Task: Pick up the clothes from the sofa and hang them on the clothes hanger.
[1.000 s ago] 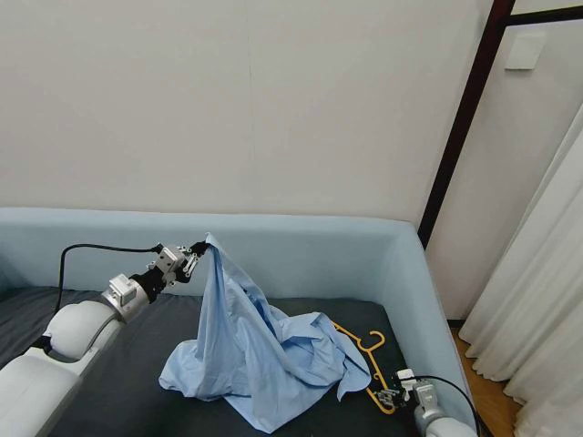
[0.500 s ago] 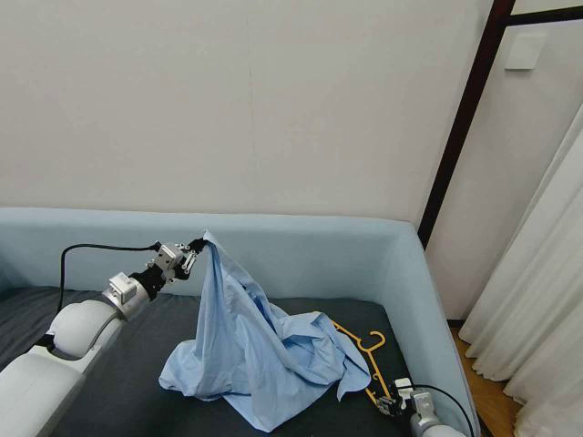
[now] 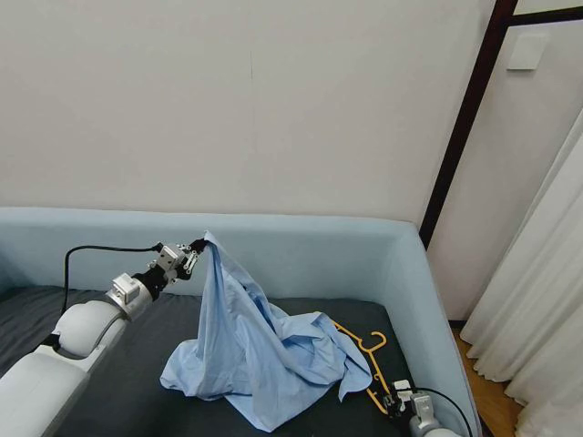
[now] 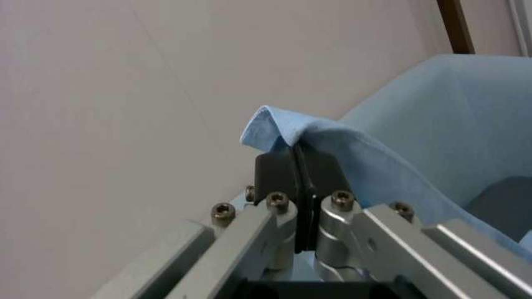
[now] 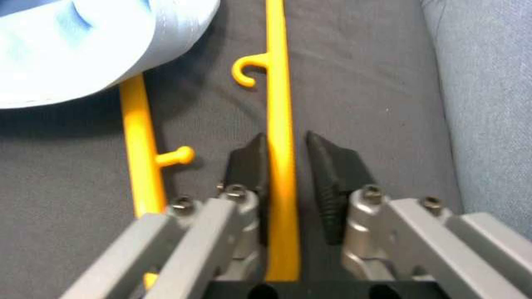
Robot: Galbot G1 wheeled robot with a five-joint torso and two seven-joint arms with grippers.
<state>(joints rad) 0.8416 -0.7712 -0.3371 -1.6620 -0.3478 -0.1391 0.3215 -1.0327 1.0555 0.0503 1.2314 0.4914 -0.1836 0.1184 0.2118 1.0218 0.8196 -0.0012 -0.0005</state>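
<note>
Right hand (image 5: pixel 288 152) moved down, apparently loose astride hanger (image 5: pixel 280 75); left hand (image 3: pixel 194 255) pinching shirt (image 3: pixel 246 337)

Head view: high up, looking forward and down over the sofa (image 3: pixel 401 264) toward the wall.
Left wrist view: very close, facing the wall; shares the blue shirt (image 4: pixel 365 156) with the head view.
Right wrist view: close above the seat, looking down; shares the yellow hanger (image 5: pixel 281 93) with the head view.

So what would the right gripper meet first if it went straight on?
The yellow hanger: its bar lies between the open fingers of the right gripper, so it would run along that bar, probably catching the small side hook first; depth is unclear.
</note>
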